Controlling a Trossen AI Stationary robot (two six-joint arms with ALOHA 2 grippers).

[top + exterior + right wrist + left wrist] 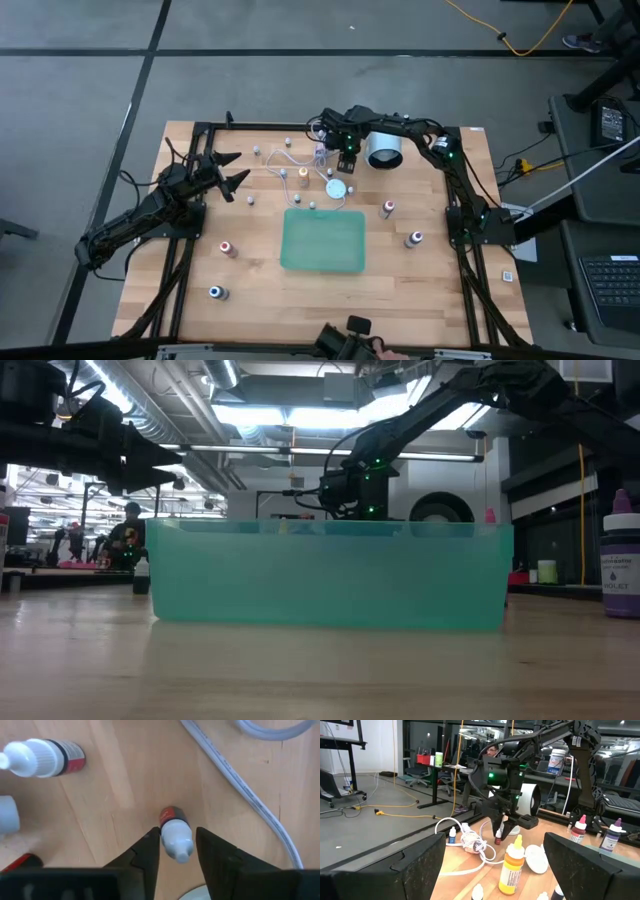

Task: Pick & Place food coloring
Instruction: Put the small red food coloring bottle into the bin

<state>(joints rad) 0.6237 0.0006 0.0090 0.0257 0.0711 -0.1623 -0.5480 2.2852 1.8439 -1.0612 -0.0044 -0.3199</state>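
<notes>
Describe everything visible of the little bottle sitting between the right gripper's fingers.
The small bottle has a white cap with a nozzle tip above a dark body with a red label, seemingly plastic. It stands upright on the wooden table, toward the far edge near a white cable. The right gripper straddles it, fingers close on either side; contact is unclear.

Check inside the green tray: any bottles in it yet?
From above, the green tray shows only its bare floor, no bottles. The low view's frosted wall hides its inside. The right gripper is away from it, straddling a small red-labelled bottle on the table.
</notes>
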